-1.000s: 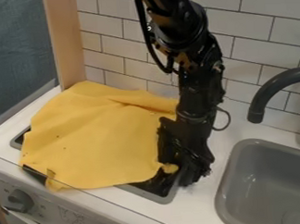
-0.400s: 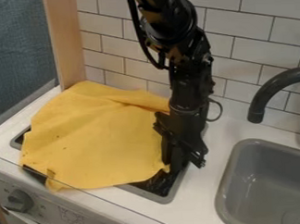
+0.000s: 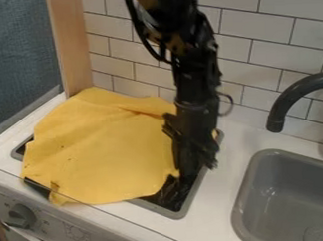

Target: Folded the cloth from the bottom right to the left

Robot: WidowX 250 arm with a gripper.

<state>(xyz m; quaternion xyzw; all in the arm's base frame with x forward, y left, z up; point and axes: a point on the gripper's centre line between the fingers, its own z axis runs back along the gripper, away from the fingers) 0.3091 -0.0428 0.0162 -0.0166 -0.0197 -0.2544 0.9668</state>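
Yellow cloth (image 3: 98,149), creased, on stovetop (image 3: 180,213) – blk tool (image 3: 192,167) at its edge nr. sink (image 3: 283,188) side.

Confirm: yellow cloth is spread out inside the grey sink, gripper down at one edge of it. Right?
No, the location is wrong. The camera view shows the yellow cloth spread over the stove top, next to the grey sink. The gripper is down at one edge of it, as you say.
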